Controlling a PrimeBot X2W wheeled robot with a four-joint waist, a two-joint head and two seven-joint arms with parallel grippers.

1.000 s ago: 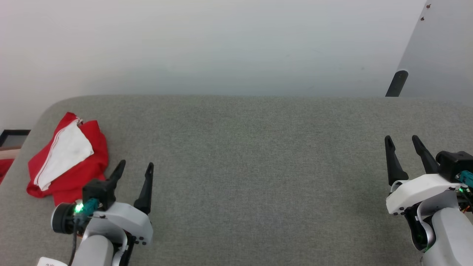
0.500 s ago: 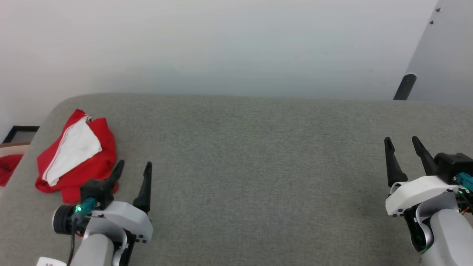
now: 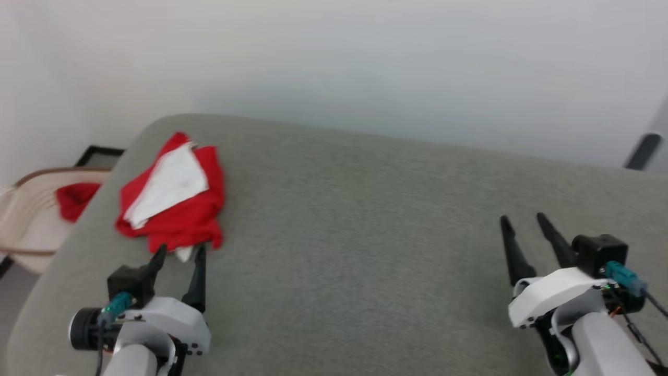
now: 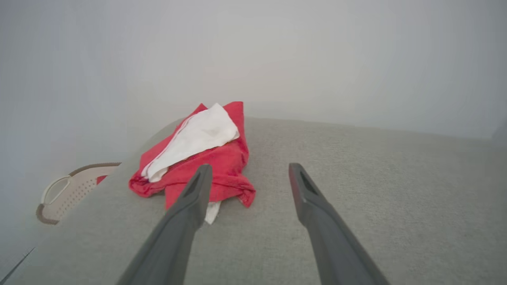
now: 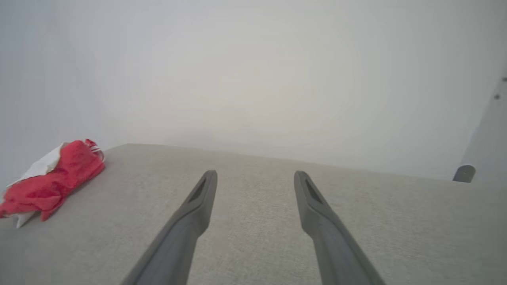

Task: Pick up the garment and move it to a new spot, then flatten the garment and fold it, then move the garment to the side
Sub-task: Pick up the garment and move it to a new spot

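Observation:
The garment (image 3: 175, 209) lies crumpled near the far left corner of the grey padded table (image 3: 365, 235), red cloth with a white sleeve folded on top. My left gripper (image 3: 179, 249) is open just short of its near edge, its two fingertips touching nothing. In the left wrist view the garment (image 4: 222, 166) sits ahead and to the left of the open left gripper (image 4: 247, 169). My right gripper (image 3: 523, 219) is open over bare table at the far right, empty. The right wrist view shows the garment (image 5: 55, 178) far off to the left of the right gripper (image 5: 255, 175).
A beige perforated basket (image 3: 31, 219) with something red (image 3: 75, 201) inside stands off the table's left edge, also seen as the basket (image 4: 67, 190) in the left wrist view. A white wall runs behind the table. A dark post (image 3: 641, 151) stands at the far right.
The head camera has swung left, shifting the whole picture right and bringing the basket into view. My left gripper now sits closer to the garment's near edge.

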